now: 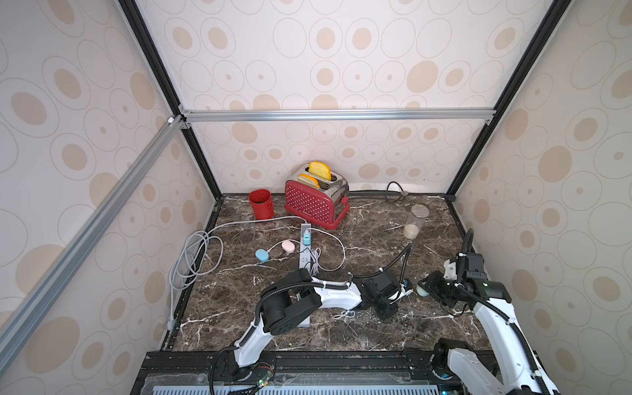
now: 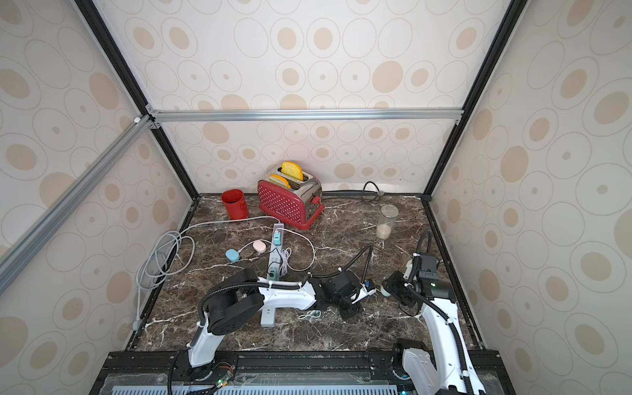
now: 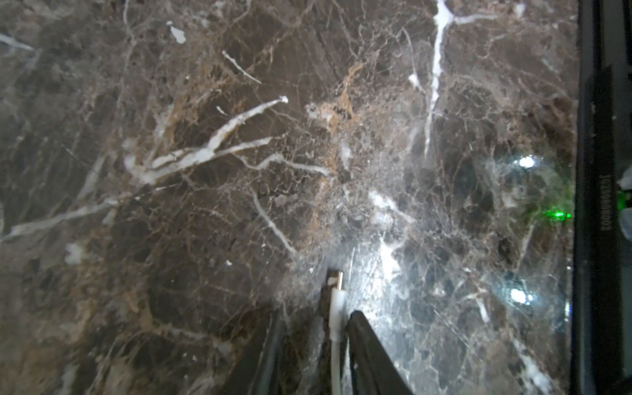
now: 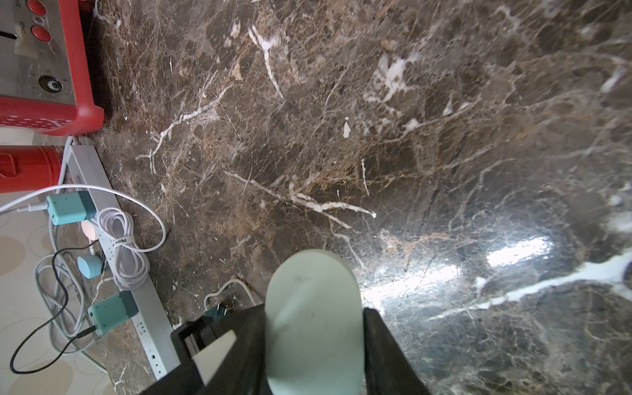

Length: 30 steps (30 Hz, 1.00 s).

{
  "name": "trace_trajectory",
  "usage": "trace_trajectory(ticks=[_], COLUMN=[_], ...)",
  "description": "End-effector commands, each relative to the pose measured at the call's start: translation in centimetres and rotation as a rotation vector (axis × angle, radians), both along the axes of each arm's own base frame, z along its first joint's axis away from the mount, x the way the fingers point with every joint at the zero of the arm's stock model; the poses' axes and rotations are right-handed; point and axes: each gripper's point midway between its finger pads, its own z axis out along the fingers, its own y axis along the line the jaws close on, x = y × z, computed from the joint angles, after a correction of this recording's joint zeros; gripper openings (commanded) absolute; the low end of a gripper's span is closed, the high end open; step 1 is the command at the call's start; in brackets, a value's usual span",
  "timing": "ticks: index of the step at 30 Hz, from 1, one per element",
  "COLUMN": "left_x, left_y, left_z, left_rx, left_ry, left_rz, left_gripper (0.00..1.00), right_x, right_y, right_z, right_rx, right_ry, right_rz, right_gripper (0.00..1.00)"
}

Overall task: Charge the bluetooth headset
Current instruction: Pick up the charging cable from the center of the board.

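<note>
Clamped between the black fingers of the right gripper (image 4: 313, 313), low and right of centre in both top views: the pale mint-green oval plastic headset case (image 1: 423, 290), rounded end turned leftward. Just left of it and not touching, in the left gripper (image 1: 404, 290): the white charging cable plug (image 3: 338, 284), long axis aimed rightward at the case. Jaws partly apart there, cable leaning on one finger, so cannot tell whether pinched; likely next, a short rightward push by the left arm.

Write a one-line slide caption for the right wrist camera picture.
Right gripper holds a pale green headset case above the marble counter, power strip and red toaster in view.
</note>
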Motion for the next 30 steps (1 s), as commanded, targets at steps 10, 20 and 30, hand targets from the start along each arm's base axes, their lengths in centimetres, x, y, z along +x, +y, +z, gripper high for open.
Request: trace_trajectory(ticks=[10,20,30], left_x=[-2.4,-3.1,-2.4], left_y=[1.0,2.1,1.8], left_z=[-1.7,-2.3,-2.8], left_rx=[0.034,0.074,0.045], left_ry=[0.04,0.011,0.02], left_rz=[-0.046,-0.057,-0.008], left_gripper=[0.25,0.27,0.05], right_x=[-0.4,-0.2,-0.2], right_y=[-0.2,-0.4,-0.5], right_z=[-0.1,0.0,0.4], right_rx=[-0.004,-0.013,-0.02], right_ry=[0.001,-0.004,-0.026], right_rz=[-0.001,-0.005,-0.008], right_gripper=[0.23,0.22,0.21])
